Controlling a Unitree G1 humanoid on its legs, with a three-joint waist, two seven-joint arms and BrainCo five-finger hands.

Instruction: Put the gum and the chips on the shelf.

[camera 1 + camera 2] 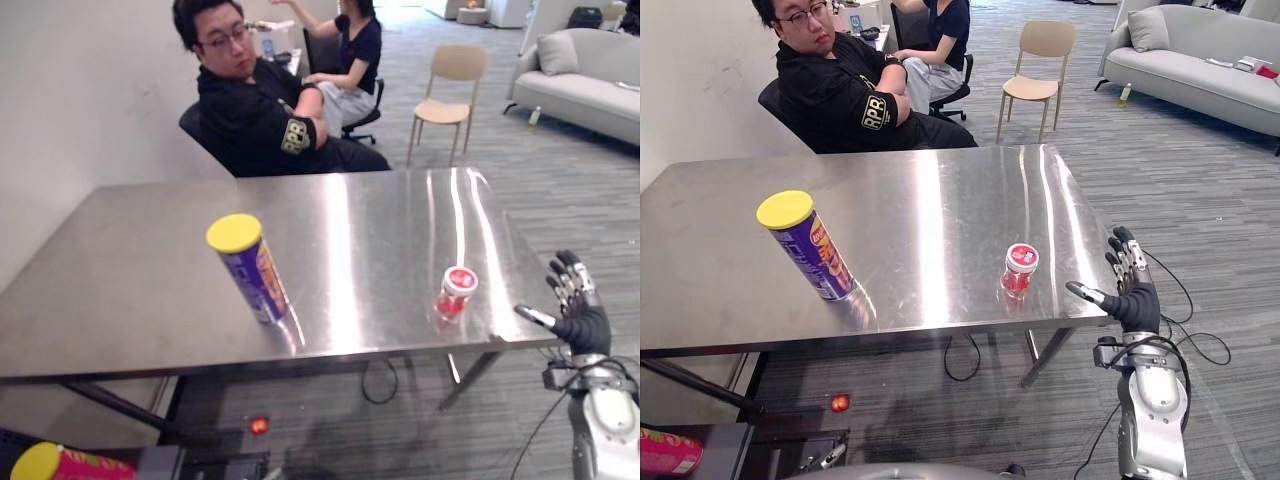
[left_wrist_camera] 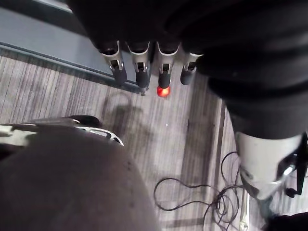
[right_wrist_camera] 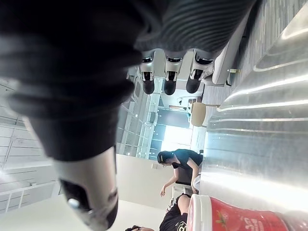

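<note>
Both items stand on the steel table (image 1: 940, 190): chips can (image 1: 810, 248) left, gum tub (image 1: 1018, 270) near the front edge. Beside it the right hand (image 1: 1135, 300), spread and empty, should close squarely round the tub's body; left hand (image 2: 139, 65) hangs slack, empty.

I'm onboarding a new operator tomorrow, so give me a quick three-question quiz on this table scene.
1. Multiple choice: which item on the table stands nearer the right hand? A. purple chips can B. gum jar
2. True or false: the right hand is gripping the gum jar.
3. Fill in: the purple chips can has a ____ lid.

Key: 1 B; 2 false, the hand is open beside the table's edge and apart from the jar; 3 yellow.
</note>
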